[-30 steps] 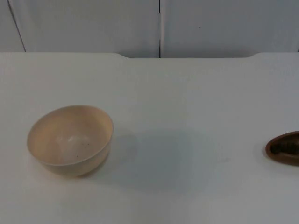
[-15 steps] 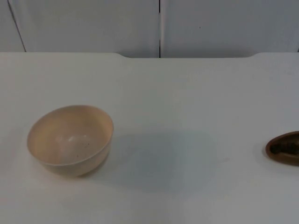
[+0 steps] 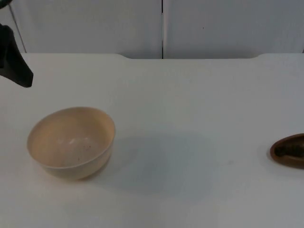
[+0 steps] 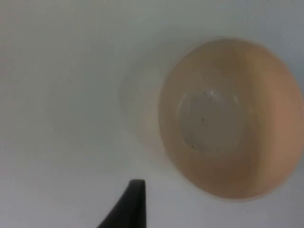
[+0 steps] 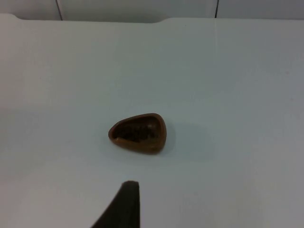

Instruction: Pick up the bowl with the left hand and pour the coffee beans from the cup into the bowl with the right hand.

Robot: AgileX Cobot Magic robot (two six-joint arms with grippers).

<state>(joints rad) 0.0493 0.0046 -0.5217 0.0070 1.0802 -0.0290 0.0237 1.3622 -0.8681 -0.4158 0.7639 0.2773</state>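
Bowl: the round beige ceramic bowl stands upright on the white table top, toward your left side; from the left wrist you look down into it and find a few dark specks on its pale floor. Cup: the small brown teardrop-shaped cup sits at the table's right edge, well apart from the bowl; the right wrist view shows dark coffee beans inside it. Left gripper: it hangs above the table's far left, behind the bowl and clear of it; you cannot tell how its fingers stand. Right gripper: one black fingertip shows near the cup, not touching; state cannot be told. Grey partition wall closes the table's far side.
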